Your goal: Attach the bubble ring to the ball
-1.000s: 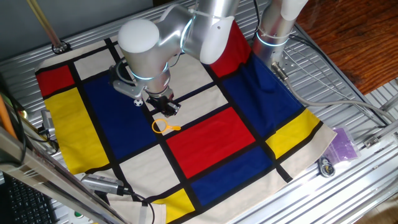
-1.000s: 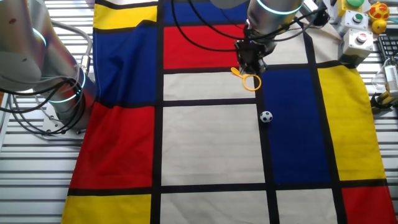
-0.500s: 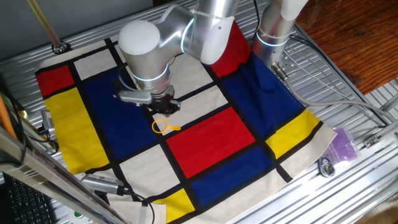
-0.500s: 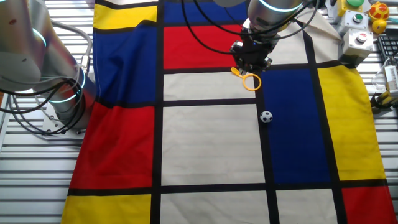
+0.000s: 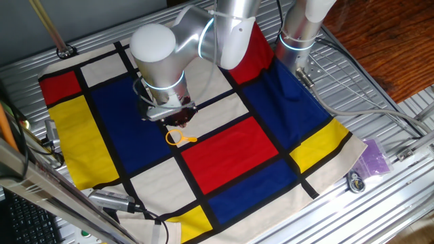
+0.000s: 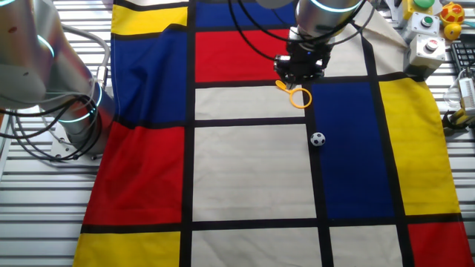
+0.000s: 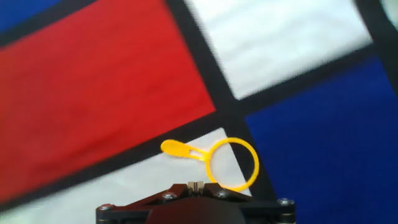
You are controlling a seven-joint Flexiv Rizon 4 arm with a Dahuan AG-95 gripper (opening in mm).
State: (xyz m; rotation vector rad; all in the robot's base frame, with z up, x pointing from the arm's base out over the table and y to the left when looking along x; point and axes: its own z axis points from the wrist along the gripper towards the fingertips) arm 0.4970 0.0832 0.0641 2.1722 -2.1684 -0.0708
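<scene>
The orange-yellow bubble ring [image 5: 178, 137] lies flat on the patchwork cloth, where a white patch meets a black stripe. It also shows in the other fixed view [image 6: 299, 96] and in the hand view [image 7: 231, 163], with its handle pointing left there. My gripper [image 5: 178, 116] hovers just above and behind the ring, not touching it. In the hand view its fingertips [image 7: 196, 185] are pressed together with nothing between them. The black-and-white ball [image 6: 318, 139] sits on the blue patch a short way from the ring. It is hidden in the first fixed view and out of the hand view.
The coloured cloth [image 6: 245, 170] covers the table. A second robot base [image 6: 67, 111] with cables stands at the cloth's edge. A button box [image 6: 427, 48] and toys sit at a corner. A purple bag [image 5: 374, 157] lies off the cloth.
The wrist has turned above the ring and stayed at the same height. The ring and the ball have not moved.
</scene>
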